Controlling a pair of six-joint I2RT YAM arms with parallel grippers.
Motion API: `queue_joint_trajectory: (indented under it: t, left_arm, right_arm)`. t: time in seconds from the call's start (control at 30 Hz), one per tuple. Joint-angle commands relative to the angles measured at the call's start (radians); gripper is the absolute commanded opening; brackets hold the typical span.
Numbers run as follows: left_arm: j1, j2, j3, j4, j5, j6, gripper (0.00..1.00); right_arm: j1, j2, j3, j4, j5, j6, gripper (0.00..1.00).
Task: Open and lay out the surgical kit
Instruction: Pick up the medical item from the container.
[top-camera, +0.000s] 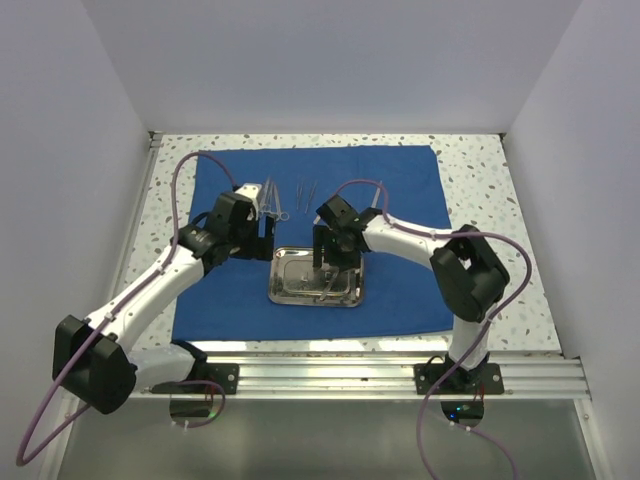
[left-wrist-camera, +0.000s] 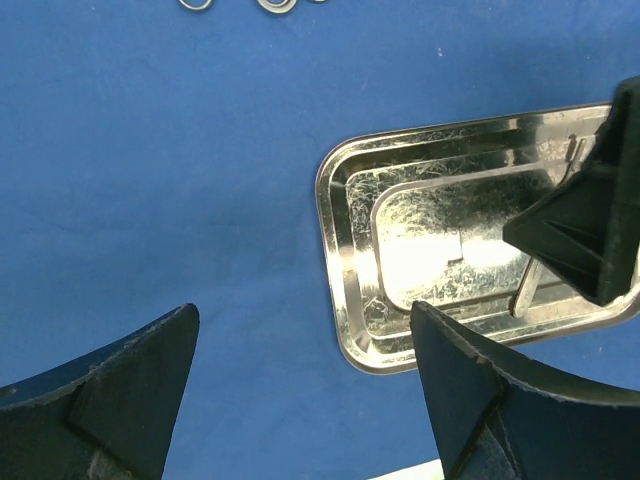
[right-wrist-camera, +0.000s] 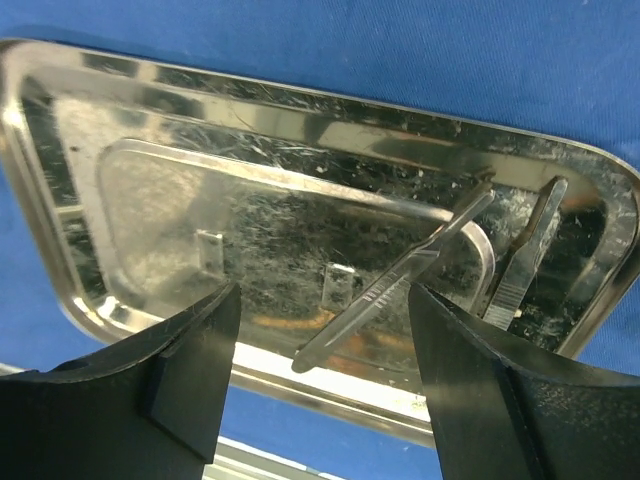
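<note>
Right wrist view: hovered with right fingers (right-wrist-camera: 190, 370) parted and empty, straddling a slim ribbed steel instrument (right-wrist-camera: 400, 285) lying aslant in the shiny rectangular steel tray (right-wrist-camera: 300, 110). Probably needed to drop lower, centre on the ribbed shaft, then close gently to avoid skidding it across polished metal. Held left fingers (left-wrist-camera: 130, 390) wide, gripping nothing, over the royal-blue cloth drape (left-wrist-camera: 150, 150) beneath the tray.
</note>
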Motion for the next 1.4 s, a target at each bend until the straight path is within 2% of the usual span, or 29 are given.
queue_joint_trajectory:
  t: [0.0, 0.4, 0.63, 0.73, 0.93, 1.2, 1.23, 1.27, 1.33, 1.37]
  left_arm:
    - [0.007, -0.057, -0.01, -0.012, -0.017, -0.006, 0.9]
    - [0.007, -0.112, -0.037, -0.048, -0.01, 0.039, 0.91]
    - [0.007, -0.104, -0.001, -0.078, -0.014, 0.083, 0.91]
    - [0.007, -0.103, 0.006, -0.086, -0.014, 0.096, 0.91]
    - [0.007, -0.097, 0.005, -0.086, 0.009, 0.099, 0.91]
    - [0.007, -0.084, 0.005, -0.083, 0.02, 0.102, 0.91]
    - [0.007, -0.086, 0.003, -0.083, 0.02, 0.102, 0.91]
    - [0.007, -0.086, 0.003, -0.083, 0.02, 0.102, 0.91]
    - [0.007, -0.086, 0.002, -0.083, 0.018, 0.102, 0.91]
    - [0.007, -0.086, 0.002, -0.083, 0.018, 0.102, 0.91]
  right_arm:
    - [0.023, 0.023, 0.045, -0.063, 0.093, 0.036, 0.71]
    - [0.037, 0.151, 0.152, -0.177, 0.32, 0.073, 0.71]
    - [0.035, 0.233, 0.221, -0.189, 0.346, 0.102, 0.68]
    - [0.037, 0.253, 0.22, -0.177, 0.334, 0.122, 0.62]
    - [0.035, 0.268, 0.195, -0.152, 0.322, 0.142, 0.42]
    - [0.038, 0.297, 0.169, -0.126, 0.311, 0.139, 0.23]
    - [0.038, 0.302, 0.16, -0.119, 0.311, 0.138, 0.13]
    - [0.04, 0.305, 0.155, -0.108, 0.311, 0.136, 0.07]
    - [0.038, 0.313, 0.148, -0.097, 0.313, 0.133, 0.0]
    - [0.04, 0.316, 0.146, -0.094, 0.313, 0.128, 0.0]
